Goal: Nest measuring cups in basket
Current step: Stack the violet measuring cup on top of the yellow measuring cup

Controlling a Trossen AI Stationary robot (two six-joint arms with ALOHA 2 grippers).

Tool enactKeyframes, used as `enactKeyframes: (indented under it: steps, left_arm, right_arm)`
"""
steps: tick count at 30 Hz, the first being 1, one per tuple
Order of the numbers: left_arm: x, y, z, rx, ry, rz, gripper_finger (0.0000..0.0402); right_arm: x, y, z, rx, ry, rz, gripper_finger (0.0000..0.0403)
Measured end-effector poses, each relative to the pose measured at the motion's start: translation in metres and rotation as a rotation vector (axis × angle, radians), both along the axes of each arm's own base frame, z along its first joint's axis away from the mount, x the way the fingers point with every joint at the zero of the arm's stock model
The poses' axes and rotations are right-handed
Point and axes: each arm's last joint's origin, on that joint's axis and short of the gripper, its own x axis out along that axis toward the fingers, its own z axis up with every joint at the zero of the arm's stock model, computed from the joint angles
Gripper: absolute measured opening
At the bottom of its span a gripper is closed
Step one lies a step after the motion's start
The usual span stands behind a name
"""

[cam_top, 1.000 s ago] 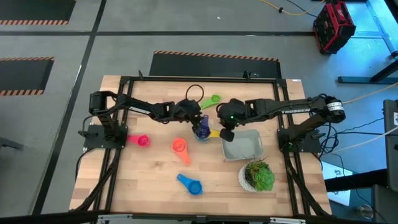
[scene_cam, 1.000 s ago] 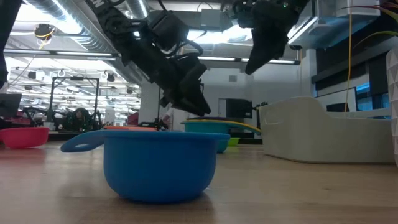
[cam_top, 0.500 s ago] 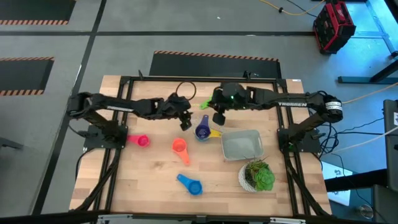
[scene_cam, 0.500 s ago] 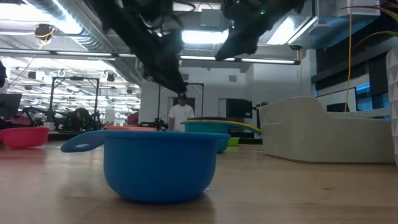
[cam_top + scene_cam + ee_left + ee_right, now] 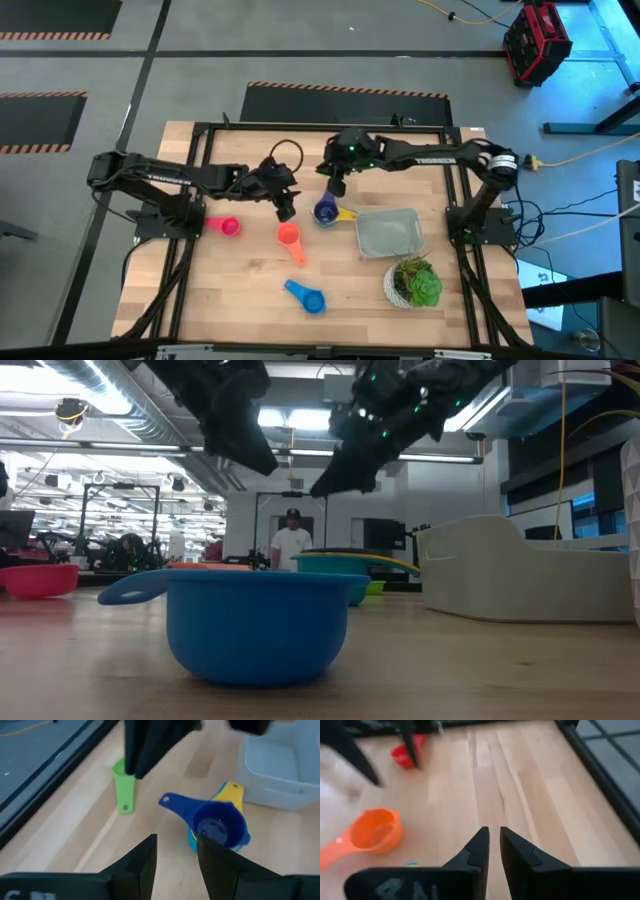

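High view, looking straight down on a wooden table: the left dark arm has drawn back from the middle over the last second. A second ago the two grippers crowded over a small stack of measuring cups beside the basket; now the left one is lifted clear of it.

The left gripper (image 5: 285, 208) hovers above bare wood between the stack and the pink cup (image 5: 229, 226), fingers spread apart and holding nothing. The right gripper (image 5: 331, 186) has swung toward the far side of the table, near where the green cup (image 5: 123, 788) lies (in the overhead picture the arm hides that cup). Its fingers are nearly pressed together, a thin gap between them, nothing pinched.

The stack left behind stands just beside the far-left corner of the basket (image 5: 388, 234): a purple-blue cup (image 5: 325, 211) sits nested on top, a yellow cup (image 5: 344, 213) shows from under it, and a teal edge peeks out below in the left wrist view. The light-gray basket itself looks empty. An orange-red cup (image 5: 289, 236) and a blue cup (image 5: 310, 298) lie apart on the wood nearer the camera side.

My reading: a cup has just been released onto the stack, so nesting is under way, but outside the basket. Four cups remain loose, and the stack must yet go into the basket.
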Motion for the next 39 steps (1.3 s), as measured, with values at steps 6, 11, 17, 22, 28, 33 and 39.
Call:
enactKeyframes:
  steps: [6, 11, 17, 22, 28, 33, 39]
  left_arm:
    - [0.000, -0.008, 0.000, -0.003, 0.001, -0.027, 0.0133]
    - [0.000, -0.010, 0.000, -0.003, 0.000, -0.034, 0.0133]
    - [0.000, -0.010, 0.000, -0.003, 0.001, -0.034, 0.0133]
    - [0.000, -0.010, 0.000, -0.003, 0.000, -0.033, 0.0133]
    - [0.000, -0.010, -0.001, -0.004, 0.001, -0.033, 0.0133]
    - [0.000, -0.010, -0.001, -0.004, 0.001, -0.033, 0.0133]
    - [0.001, -0.010, -0.001, -0.004, 0.001, -0.033, 0.0133]
  right_arm:
    - [0.008, -0.008, -0.031, 0.002, 0.079, 0.011, 0.0051]
    - [0.011, -0.011, -0.051, 0.020, 0.132, 0.008, 0.0051]
    - [0.009, -0.008, -0.060, 0.080, 0.178, 0.073, 0.0051]
    - [0.004, -0.007, -0.064, 0.103, 0.244, 0.076, 0.0051]
    - [-0.001, -0.005, -0.068, 0.113, 0.310, 0.090, 0.0051]
    - [-0.005, -0.004, -0.071, 0.129, 0.355, 0.091, 0.0051]
    - [-0.011, -0.001, -0.074, 0.157, 0.429, 0.091, 0.0051]
